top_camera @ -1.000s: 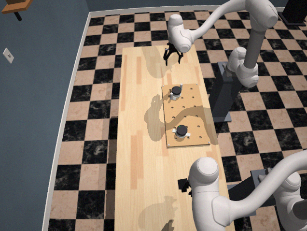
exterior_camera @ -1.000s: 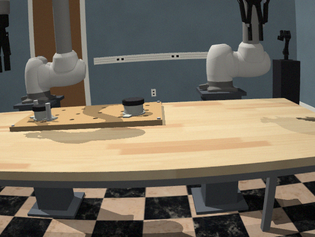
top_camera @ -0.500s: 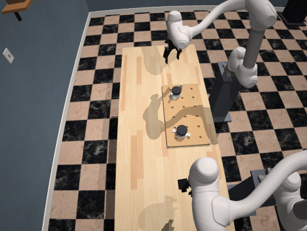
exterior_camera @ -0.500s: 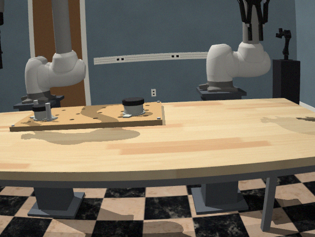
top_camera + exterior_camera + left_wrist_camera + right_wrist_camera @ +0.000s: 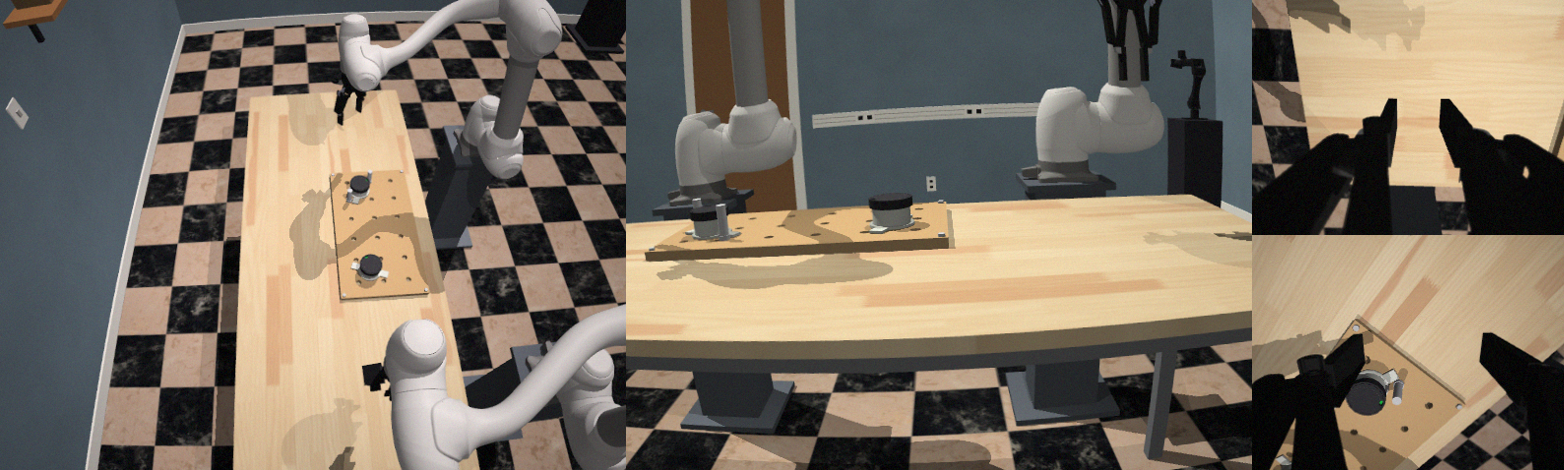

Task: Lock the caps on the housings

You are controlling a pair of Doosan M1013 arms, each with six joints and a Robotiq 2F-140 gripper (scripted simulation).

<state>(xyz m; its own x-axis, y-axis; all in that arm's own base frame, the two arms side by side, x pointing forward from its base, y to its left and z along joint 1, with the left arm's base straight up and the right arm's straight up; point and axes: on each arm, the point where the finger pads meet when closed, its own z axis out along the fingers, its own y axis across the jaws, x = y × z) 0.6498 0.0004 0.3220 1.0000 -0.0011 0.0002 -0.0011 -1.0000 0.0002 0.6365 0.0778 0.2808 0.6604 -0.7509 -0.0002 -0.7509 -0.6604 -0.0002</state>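
The smaller housing, a pale cylinder [image 5: 705, 230] between two upright pins, stands upright with its black cap [image 5: 359, 184] [image 5: 703, 213] [image 5: 1366, 398] on top; a green mark shows on it in the right wrist view. The larger housing [image 5: 891, 219] stands upright at the board's other end, its black cap [image 5: 370, 265] [image 5: 890, 202] on, with a green mark. My right gripper [image 5: 349, 115] [image 5: 1422, 348] is open and empty, above the table beyond the smaller housing. My left gripper [image 5: 1134, 78] [image 5: 1418, 113] is open partway and empty, high over the other table end; the arm partly hides it in the top view.
The tan board [image 5: 364, 293] [image 5: 797, 249] with holes and corner screws carries both housings on the wooden table [image 5: 282, 211] [image 5: 1031, 282]. An upright pin [image 5: 1397, 394] stands close to the smaller housing. Arm shadows cross the board.
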